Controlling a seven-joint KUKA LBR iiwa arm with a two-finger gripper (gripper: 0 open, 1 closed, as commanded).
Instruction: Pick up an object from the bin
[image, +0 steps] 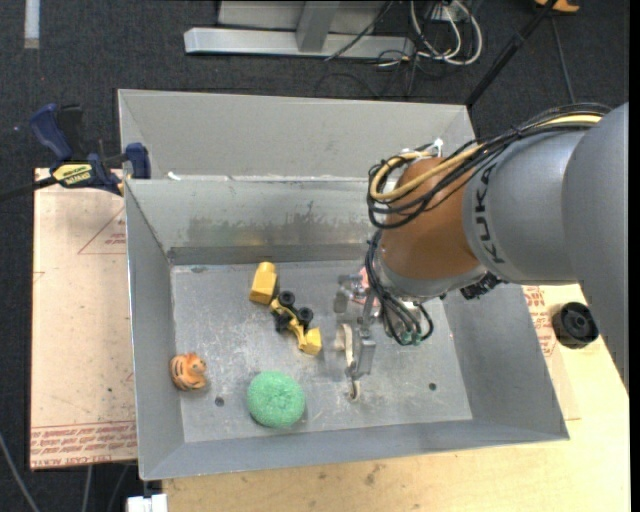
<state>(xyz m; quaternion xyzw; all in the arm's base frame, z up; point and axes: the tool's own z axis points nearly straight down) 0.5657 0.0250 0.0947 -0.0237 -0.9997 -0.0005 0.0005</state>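
Sharing bin (150, 300): yellow toy (264, 283), green ball (275, 399)

Surroundings of the bin (290, 135). At 12 o'clock, a grey metal bar (300, 40) lies flat on dark carpet (80, 50). At 1 o'clock, a tangle of cables (445, 30) lies just beside the bar. At 3 o'clock, a black round knob (577, 324) sits near the bin's wall, not touching it.

So the arm (545, 200) sat stretched in from the right, its orange-covered wrist (425, 230) tipped down, gripper (353, 378) hanging low.
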